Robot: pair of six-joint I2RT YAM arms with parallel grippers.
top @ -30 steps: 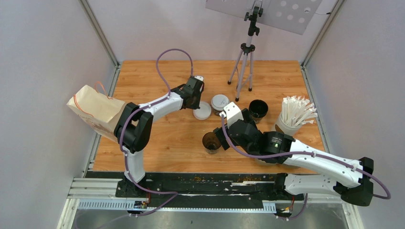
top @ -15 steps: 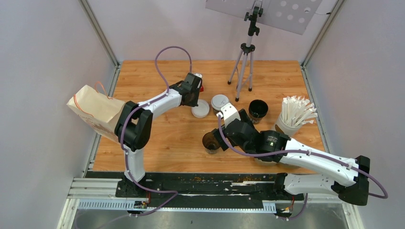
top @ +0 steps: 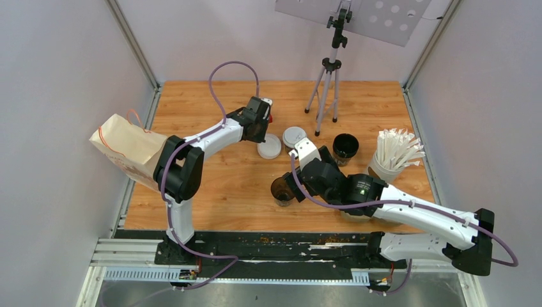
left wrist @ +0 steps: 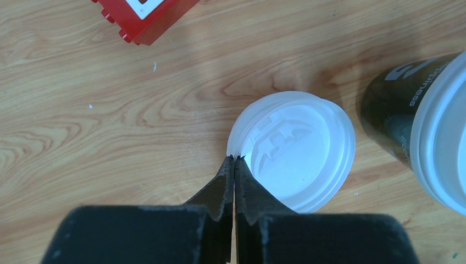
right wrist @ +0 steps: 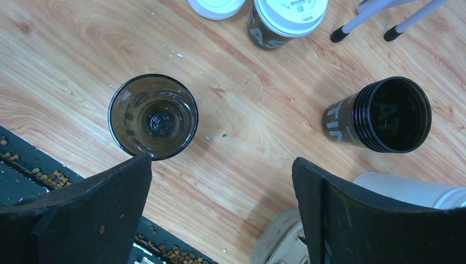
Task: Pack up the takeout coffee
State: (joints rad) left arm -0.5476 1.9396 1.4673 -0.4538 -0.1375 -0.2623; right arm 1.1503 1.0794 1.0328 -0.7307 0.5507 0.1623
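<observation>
1. Left tool (left wrist: 234, 159): clenched tight, both tips pressed together right at the rim of the loose white lid (left wrist: 294, 151). A sliver of that rim is nipped between them.
2. That lid is held up off the desk (left wrist: 82, 110) and spreads off toward 3 o'clock from the tips in the left wrist view.
3. Further out at 3 o'clock, just beside the lid, is the lidded coffee cup (left wrist: 417, 110), black with a white top. A red block (left wrist: 145, 16) sits at 11 o'clock, well apart from the lid.
4. Right tool (right wrist: 221, 162): released, jaws spread wide with nothing between them, only bare desk.
5. From that gap in the right wrist view, an open coffee cup (right wrist: 153, 116) stands upright at 10 o'clock, just past one fingertip. A second open cup (right wrist: 384, 113) is at 2 o'clock, and the lidded one is up at 12.
6. In the top view all three cups sit mid-desk. A white cup of straws (top: 391, 160) is at 3 o'clock of them, a tripod (top: 327, 83) at 12, and a paper bag (top: 124, 150) at 9, at the desk's left edge.
</observation>
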